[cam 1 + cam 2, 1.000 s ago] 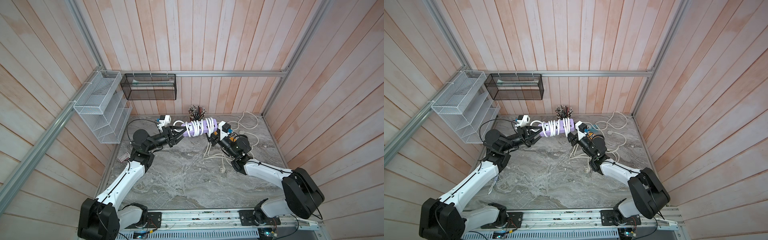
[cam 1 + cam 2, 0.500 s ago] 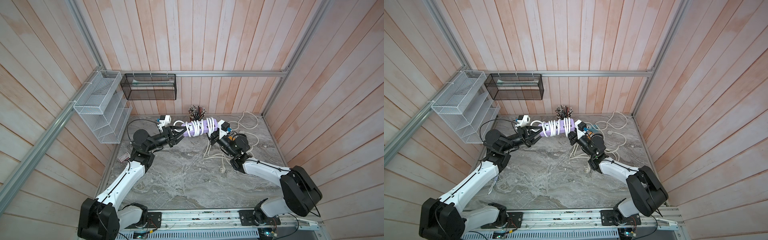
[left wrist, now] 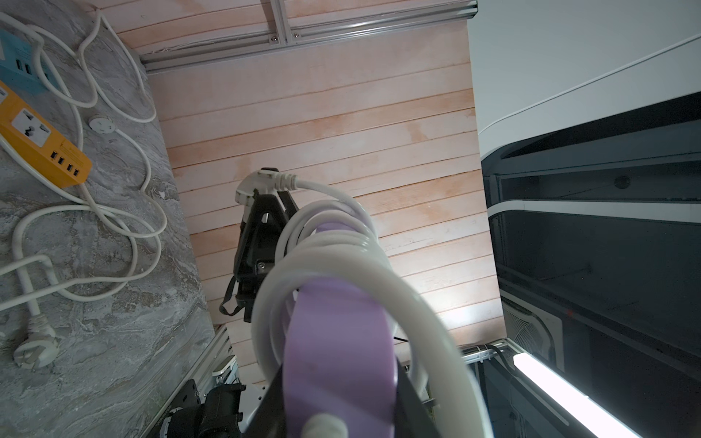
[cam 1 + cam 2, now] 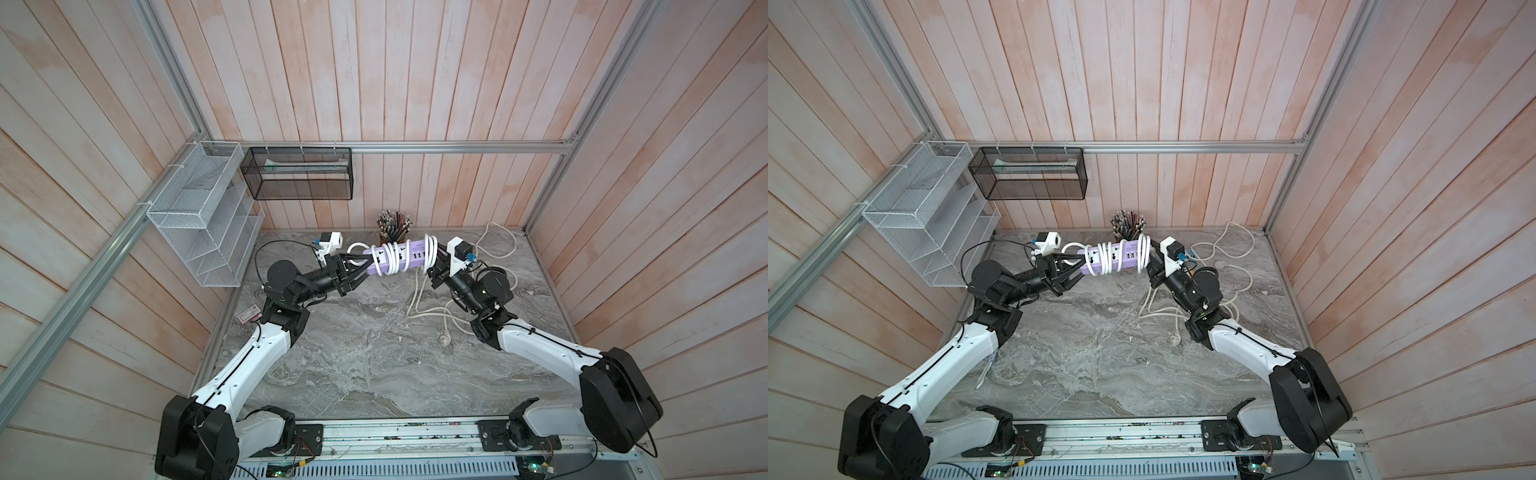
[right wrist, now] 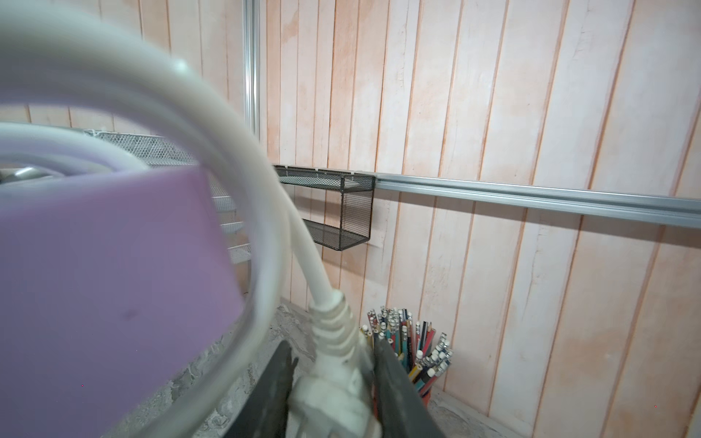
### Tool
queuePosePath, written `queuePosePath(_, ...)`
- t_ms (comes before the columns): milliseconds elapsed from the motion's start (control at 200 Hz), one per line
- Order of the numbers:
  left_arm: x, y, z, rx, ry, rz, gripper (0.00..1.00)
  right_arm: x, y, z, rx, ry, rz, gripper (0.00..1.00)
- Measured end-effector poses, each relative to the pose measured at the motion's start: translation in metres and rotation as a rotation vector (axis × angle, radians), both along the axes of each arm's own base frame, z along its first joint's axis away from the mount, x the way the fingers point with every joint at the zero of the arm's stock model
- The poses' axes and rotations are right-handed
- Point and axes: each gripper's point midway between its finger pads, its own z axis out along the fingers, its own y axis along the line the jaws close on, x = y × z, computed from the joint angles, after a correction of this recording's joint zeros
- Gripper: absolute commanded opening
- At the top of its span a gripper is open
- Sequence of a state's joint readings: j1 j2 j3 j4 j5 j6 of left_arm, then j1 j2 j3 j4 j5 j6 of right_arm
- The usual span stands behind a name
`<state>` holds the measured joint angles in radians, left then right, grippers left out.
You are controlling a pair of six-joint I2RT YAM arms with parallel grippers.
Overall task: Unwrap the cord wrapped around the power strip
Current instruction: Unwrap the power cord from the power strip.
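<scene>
My left pincer (image 4: 362, 267) is clamping the near end of the long lilac plastic power strip (image 4: 409, 261), which is stretching ahead of its fingertips, level above the grey marbled tabletop (image 4: 353, 353). At the strip's far end, my right pincer (image 5: 333, 369) is pinching the white moulded plug (image 5: 330, 394) of the thick white cord (image 4: 431, 253), which is coiling around the strip.

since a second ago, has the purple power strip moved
No, not noticeably: in a top view the power strip still hangs right in front of the pencil cup, same as before.
</scene>
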<state>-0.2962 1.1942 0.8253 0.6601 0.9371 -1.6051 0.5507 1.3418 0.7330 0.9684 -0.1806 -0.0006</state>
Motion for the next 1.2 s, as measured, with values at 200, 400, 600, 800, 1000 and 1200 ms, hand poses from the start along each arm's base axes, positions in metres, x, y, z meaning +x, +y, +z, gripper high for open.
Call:
queuePosePath(200, 0.000, 0.000, -0.013, 0.005, 0.025, 0.002, 0.00, -0.002, -0.005, -0.001, -0.048, 0.005, -0.016, 0.17)
queuePosePath(400, 0.000, 0.000, -0.017, 0.003, 0.020, 0.002, 0.00, -0.003, -0.006, -0.004, -0.109, 0.009, -0.028, 0.17)
queuePosePath(600, 0.003, 0.000, -0.028, 0.006, 0.032, 0.004, 0.00, -0.001, 0.000, 0.022, -0.169, -0.026, -0.044, 0.17)
queuePosePath(800, 0.007, -0.001, -0.037, -0.001, 0.043, 0.003, 0.00, -0.014, 0.001, 0.045, -0.241, -0.072, -0.084, 0.17)
queuePosePath(1000, 0.014, -0.002, -0.042, -0.010, 0.048, 0.003, 0.00, -0.038, 0.010, 0.050, -0.323, -0.087, -0.099, 0.17)
queuePosePath(1200, 0.020, -0.003, -0.045, -0.021, 0.051, 0.002, 0.00, -0.057, 0.009, 0.046, -0.377, -0.070, -0.099, 0.17)
